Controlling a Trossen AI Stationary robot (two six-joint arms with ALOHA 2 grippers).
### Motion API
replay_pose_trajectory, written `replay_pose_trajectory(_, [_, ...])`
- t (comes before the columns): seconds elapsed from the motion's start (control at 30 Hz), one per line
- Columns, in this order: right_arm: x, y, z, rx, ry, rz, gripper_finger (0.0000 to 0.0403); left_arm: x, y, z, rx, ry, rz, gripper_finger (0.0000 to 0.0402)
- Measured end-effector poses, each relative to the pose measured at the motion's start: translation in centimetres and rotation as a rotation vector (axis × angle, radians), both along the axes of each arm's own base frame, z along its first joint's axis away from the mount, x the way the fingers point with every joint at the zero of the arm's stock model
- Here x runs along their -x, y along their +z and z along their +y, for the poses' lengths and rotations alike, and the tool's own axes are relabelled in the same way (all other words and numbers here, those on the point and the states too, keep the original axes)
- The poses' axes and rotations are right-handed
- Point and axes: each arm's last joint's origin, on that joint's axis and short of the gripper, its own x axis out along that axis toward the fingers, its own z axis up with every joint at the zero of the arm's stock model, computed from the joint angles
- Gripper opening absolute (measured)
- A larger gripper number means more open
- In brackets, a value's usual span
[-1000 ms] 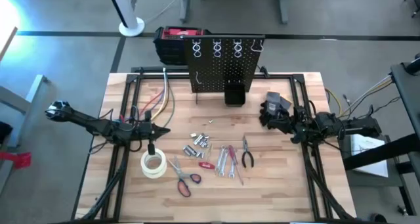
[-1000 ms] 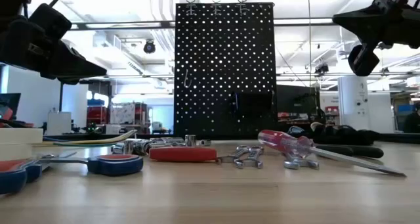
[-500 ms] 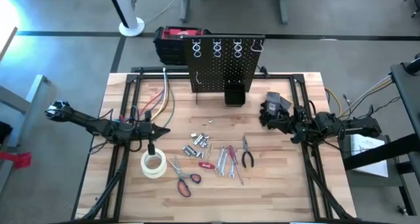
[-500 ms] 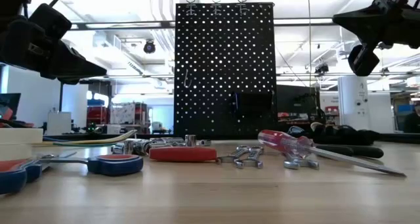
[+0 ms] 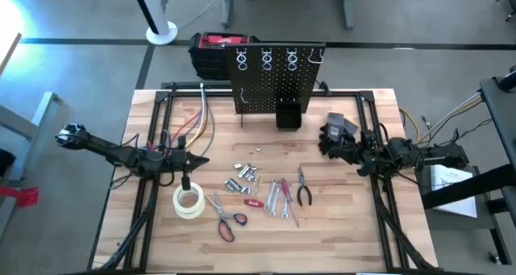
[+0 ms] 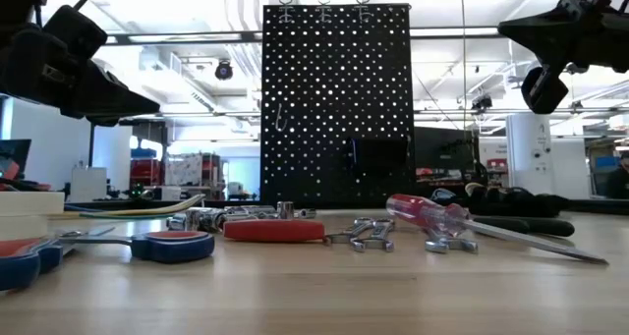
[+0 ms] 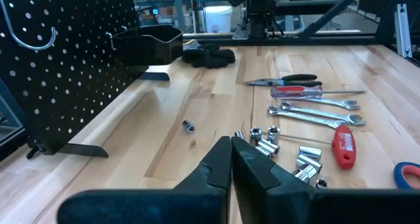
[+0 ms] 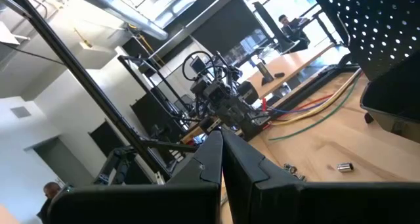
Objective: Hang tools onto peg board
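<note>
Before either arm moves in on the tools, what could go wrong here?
1. The wrenches, screwdriver and pliers lie packed together; a claw picking one may drag its neighbours.
2. The sockets are small and loose; a nudge could roll them away.
3. The tape roll sits just under the shut left claw, beside the scissors, so a descent there may bump it. The right claw, also shut, hangs by the black glove.

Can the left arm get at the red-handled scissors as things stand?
Probably yes: the left gripper, shut, hovers beside the white tape roll, and the scissors lie open on the table nearby with nothing over them.
</note>
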Motion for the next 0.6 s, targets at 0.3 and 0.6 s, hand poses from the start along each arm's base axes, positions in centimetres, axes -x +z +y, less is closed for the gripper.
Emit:
replay_pose_trajectory(0.3, [0.00,-0.01,0.00,0.003,-0.001,0.000,0.0000,0.00,0.01,0.00,0.000,0.000,0.000,0.0000])
replay_pose_trajectory(0.6, [0.00,-0.01,-0.01,0.046,-0.015,0.003,0.0000,-0.06,0.33,0.02,0.035,0.019,-0.040,0.0000])
